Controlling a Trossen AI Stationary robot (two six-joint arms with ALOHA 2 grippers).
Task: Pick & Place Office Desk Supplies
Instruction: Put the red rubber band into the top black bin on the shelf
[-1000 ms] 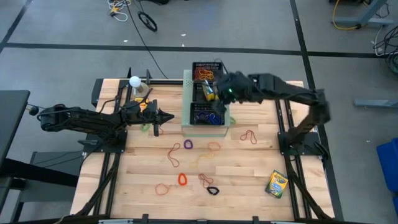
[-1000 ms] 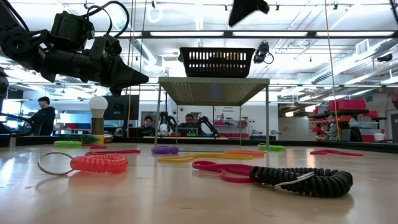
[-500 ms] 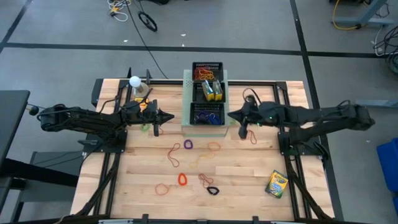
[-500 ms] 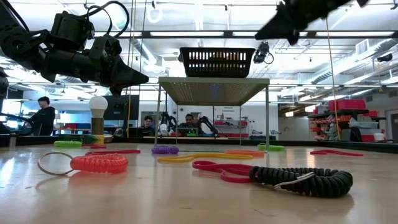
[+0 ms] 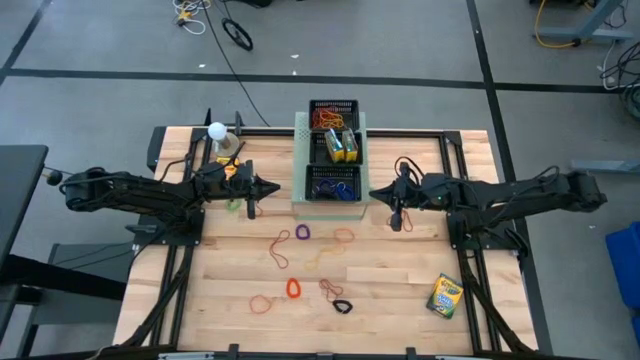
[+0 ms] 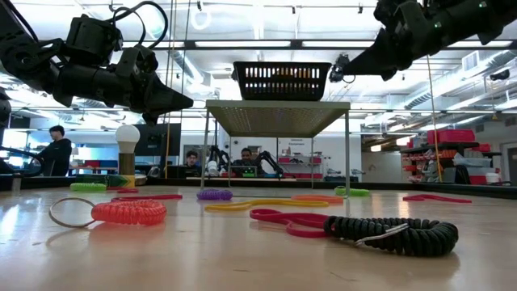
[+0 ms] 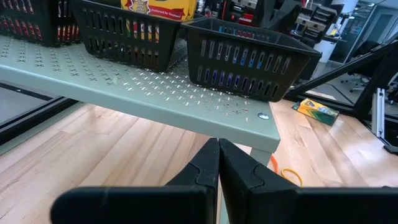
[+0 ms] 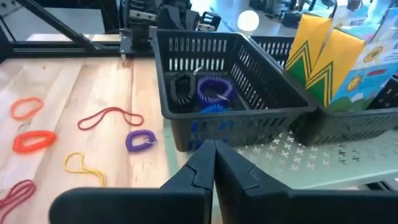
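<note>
Three black mesh trays stand in a row on the pale-green perforated stand (image 5: pixel 298 207). The far tray (image 5: pixel 333 110) holds red and orange bands, the middle tray (image 5: pixel 322 150) two crayon boxes (image 5: pixel 343 146), and the near tray (image 5: pixel 333 184) blue and purple bands. Several rubber bands (image 5: pixel 302 231) lie loose on the wood, and another crayon box (image 5: pixel 445 295) lies near the right front. My left gripper (image 5: pixel 272 189) is shut and empty, left of the stand. My right gripper (image 5: pixel 372 193) is shut and empty, just right of the stand and pointing at it.
A white ball on a stand (image 5: pixel 216 131) sits at the far left. A red band (image 5: pixel 402 218) lies on the table just near of my right gripper. A black coiled band (image 6: pixel 396 234) and an orange coil (image 6: pixel 129 212) lie near the front edge.
My right gripper has come down from over the middle tray and drawn back toward the table's right edge. It has tipped from pointing steeply down to almost level. It now hangs beside the stand's right side. The trays and their contents have stayed put.
</note>
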